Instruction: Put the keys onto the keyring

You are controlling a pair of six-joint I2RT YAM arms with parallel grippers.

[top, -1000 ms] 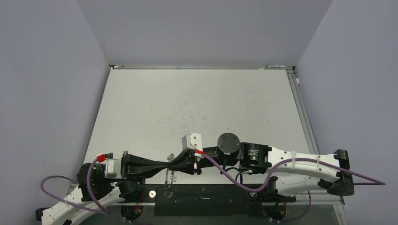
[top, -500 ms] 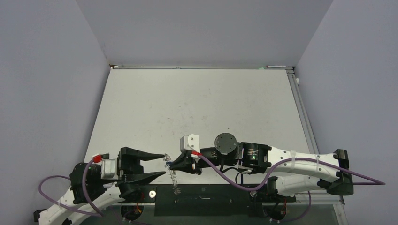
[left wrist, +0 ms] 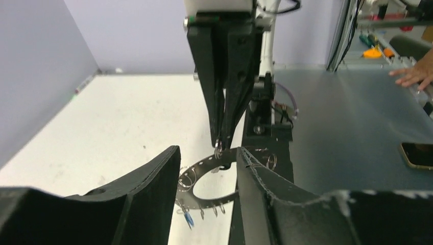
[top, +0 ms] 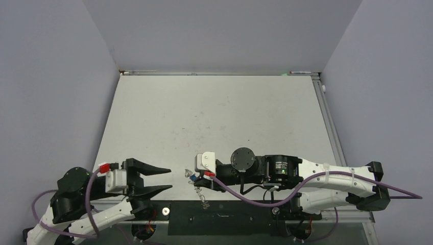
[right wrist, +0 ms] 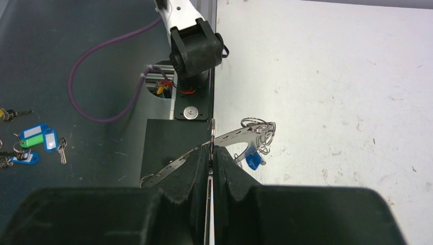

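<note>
The keyring (left wrist: 201, 176), a flat grey ring fringed with wire loops, hangs tilted above the table's near edge; it also shows in the right wrist view (right wrist: 240, 135) and the top view (top: 196, 188). A blue key (left wrist: 188, 218) dangles from its rim, seen too in the right wrist view (right wrist: 251, 158). My right gripper (top: 192, 178) is shut on the keyring's rim at a loop (right wrist: 211, 148). My left gripper (top: 170, 178) is open and empty, just left of the ring, with its jaws apart (left wrist: 208, 150). I cannot make out the dark key.
A black mounting plate (top: 230, 219) runs along the near edge under the ring. Off the table lie spare tagged keys (right wrist: 35, 140), a phone (left wrist: 416, 153) and a person's hand (left wrist: 413, 76). Grey walls close in the left, back and right sides.
My left gripper was shut tip to tip with the right one; it has opened and drawn back left. My right gripper has shifted slightly right, still holding the keyring.
</note>
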